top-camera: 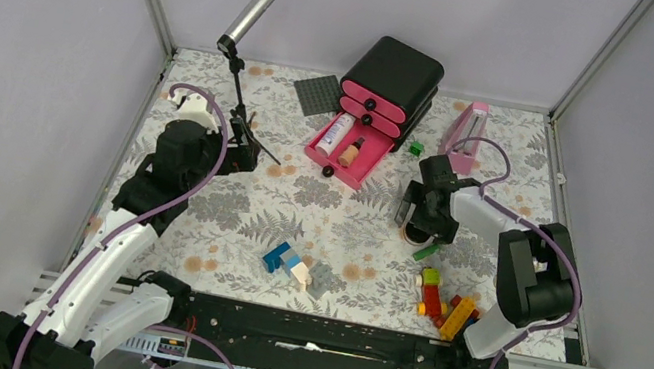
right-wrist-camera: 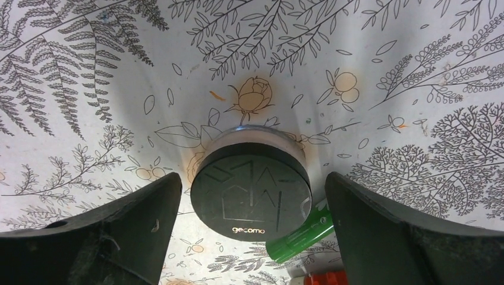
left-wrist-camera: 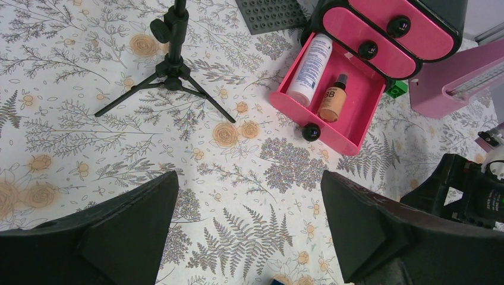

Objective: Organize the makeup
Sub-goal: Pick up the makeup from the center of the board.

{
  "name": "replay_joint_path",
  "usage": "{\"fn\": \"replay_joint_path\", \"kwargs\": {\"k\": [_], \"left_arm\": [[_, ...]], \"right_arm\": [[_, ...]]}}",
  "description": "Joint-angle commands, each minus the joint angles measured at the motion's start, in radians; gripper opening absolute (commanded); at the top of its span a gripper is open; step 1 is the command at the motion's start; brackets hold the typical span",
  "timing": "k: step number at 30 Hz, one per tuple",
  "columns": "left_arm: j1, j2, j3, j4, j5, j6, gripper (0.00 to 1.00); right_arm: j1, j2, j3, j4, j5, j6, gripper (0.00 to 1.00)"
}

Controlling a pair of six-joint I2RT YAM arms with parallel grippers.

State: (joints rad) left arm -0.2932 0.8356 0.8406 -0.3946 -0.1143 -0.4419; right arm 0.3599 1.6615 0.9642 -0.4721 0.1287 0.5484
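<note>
The round black compact (right-wrist-camera: 251, 196) lies flat on the flowered cloth (right-wrist-camera: 89, 71), low in the middle of the right wrist view. In the overhead view it is right of centre, under the wrist. The right gripper (right-wrist-camera: 252, 177) hangs over it with its jaws spread wide, one finger on each side of the lid. It holds nothing, and neither finger appears to touch the compact.

The main risk sits at the lower right of the compact: a green brick (right-wrist-camera: 297, 237) lies against its rim, close to the right-hand finger. If the jaws close from here, that finger may catch the brick first, skewing the grip or dragging the brick along.

The compact is low, round and smooth-lidded. A close made too high could slide over the rim and squirt it sideways. One made too low could pinch the cloth.

The open pink drawer (left-wrist-camera: 362, 101) is well apart, toward the upper middle of the overhead view. It already holds the white tube (left-wrist-camera: 310, 68) and the peach bottle (left-wrist-camera: 333, 98) side by side, so a careless drop could land on them. The pink metronome (top-camera: 468, 128) stands near the way there.

The left gripper (left-wrist-camera: 248, 184) is wide open and empty above bare cloth.
</note>
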Motion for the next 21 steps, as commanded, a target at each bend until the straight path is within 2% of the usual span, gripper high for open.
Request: {"fn": "replay_joint_path", "kwargs": {"k": [1,4,6,7,9,16,21], "left_arm": [[0.008,0.001,0.000,0.048,0.014,-0.003,0.99],[0.009,0.002,0.000,0.048,0.015,-0.002,0.99],[0.009,0.001,0.000,0.049,0.017,-0.003,0.99],[0.009,0.002,0.000,0.049,0.018,-0.004,0.99],[0.009,0.002,0.000,0.049,0.019,-0.004,0.99],[0.011,0.002,0.000,0.050,0.021,-0.004,0.99],[0.013,0.001,-0.001,0.049,0.019,-0.004,0.99]], "right_arm": [[0.004,0.003,0.035,-0.016,0.021,-0.020,0.94],[0.005,0.001,0.039,-0.019,0.026,-0.028,0.81],[0.005,-0.003,0.038,-0.015,0.019,-0.036,0.68],[0.005,-0.006,0.038,-0.012,0.013,-0.040,0.57],[0.011,-0.018,0.039,-0.003,0.016,-0.047,0.46],[0.102,-0.047,0.166,0.040,0.030,-0.044,0.41],[0.171,0.045,0.383,0.071,-0.012,-0.060,0.38]]}}
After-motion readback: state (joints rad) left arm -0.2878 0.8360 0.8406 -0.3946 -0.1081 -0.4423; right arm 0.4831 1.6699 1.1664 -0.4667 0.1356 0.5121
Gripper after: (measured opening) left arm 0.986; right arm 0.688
